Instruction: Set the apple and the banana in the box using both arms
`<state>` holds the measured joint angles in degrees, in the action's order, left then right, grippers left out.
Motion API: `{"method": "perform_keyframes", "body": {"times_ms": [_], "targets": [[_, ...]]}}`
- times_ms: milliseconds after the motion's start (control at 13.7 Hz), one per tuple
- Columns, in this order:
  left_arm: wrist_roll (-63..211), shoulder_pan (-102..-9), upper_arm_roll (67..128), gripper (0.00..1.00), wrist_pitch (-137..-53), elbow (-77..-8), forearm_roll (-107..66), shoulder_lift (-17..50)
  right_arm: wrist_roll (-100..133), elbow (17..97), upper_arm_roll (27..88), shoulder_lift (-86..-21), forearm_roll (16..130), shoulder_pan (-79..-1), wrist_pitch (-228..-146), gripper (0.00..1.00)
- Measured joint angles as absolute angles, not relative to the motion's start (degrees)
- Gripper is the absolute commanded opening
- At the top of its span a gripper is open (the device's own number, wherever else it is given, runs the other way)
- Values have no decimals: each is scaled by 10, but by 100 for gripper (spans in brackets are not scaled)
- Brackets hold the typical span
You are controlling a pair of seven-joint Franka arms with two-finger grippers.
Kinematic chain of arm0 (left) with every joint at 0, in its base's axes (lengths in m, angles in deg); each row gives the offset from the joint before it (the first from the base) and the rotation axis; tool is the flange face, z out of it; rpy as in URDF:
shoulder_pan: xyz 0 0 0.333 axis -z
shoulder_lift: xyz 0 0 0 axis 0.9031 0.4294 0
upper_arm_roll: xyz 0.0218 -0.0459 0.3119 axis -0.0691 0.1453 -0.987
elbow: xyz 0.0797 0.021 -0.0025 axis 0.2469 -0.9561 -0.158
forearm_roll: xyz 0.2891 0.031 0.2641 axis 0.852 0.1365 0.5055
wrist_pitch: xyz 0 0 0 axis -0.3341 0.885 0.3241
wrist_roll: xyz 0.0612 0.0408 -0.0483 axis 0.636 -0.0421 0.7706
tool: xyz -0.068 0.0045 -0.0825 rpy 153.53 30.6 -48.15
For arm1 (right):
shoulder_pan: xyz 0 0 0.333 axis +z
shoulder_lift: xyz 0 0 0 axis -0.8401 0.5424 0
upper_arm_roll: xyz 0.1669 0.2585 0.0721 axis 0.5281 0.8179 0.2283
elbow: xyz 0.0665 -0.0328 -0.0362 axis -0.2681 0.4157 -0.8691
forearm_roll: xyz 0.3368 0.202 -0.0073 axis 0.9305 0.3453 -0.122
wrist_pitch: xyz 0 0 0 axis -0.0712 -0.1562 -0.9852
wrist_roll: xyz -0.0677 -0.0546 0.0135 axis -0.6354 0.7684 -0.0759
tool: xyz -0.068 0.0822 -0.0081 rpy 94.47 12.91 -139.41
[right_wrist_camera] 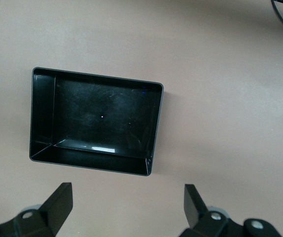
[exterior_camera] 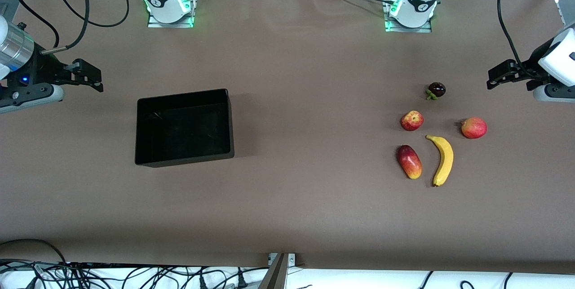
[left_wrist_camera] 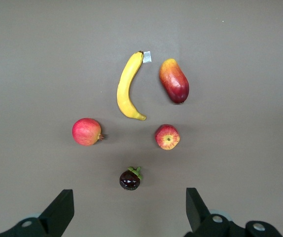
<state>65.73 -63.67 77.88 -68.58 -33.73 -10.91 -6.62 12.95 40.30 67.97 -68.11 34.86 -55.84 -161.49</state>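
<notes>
The apple (exterior_camera: 412,120) lies on the table toward the left arm's end, among other fruit. The banana (exterior_camera: 442,159) lies nearer the front camera than the apple. Both show in the left wrist view, the apple (left_wrist_camera: 167,137) and the banana (left_wrist_camera: 126,89). The black box (exterior_camera: 184,129) stands empty toward the right arm's end and also shows in the right wrist view (right_wrist_camera: 43,113). My left gripper (exterior_camera: 494,80) hangs open and empty over the table at the left arm's end; in its wrist view (left_wrist_camera: 130,212) the fruit lie ahead of it. My right gripper (exterior_camera: 96,80) hangs open and empty over the table beside the box (right_wrist_camera: 129,210).
A pinkish-red round fruit (exterior_camera: 474,127), an oblong red-yellow fruit (exterior_camera: 409,162) and a dark mangosteen (exterior_camera: 436,90) lie around the apple and banana. Bare brown table lies between the box and the fruit. Cables run along the table's front edge.
</notes>
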Motion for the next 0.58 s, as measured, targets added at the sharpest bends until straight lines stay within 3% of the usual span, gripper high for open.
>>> {"method": "perform_keyframes", "body": {"times_ms": [583], "targets": [[657,-637,779,100,-678,-333,-109,-62,131,401,680,-684,349,-558,-1613,100]]}}
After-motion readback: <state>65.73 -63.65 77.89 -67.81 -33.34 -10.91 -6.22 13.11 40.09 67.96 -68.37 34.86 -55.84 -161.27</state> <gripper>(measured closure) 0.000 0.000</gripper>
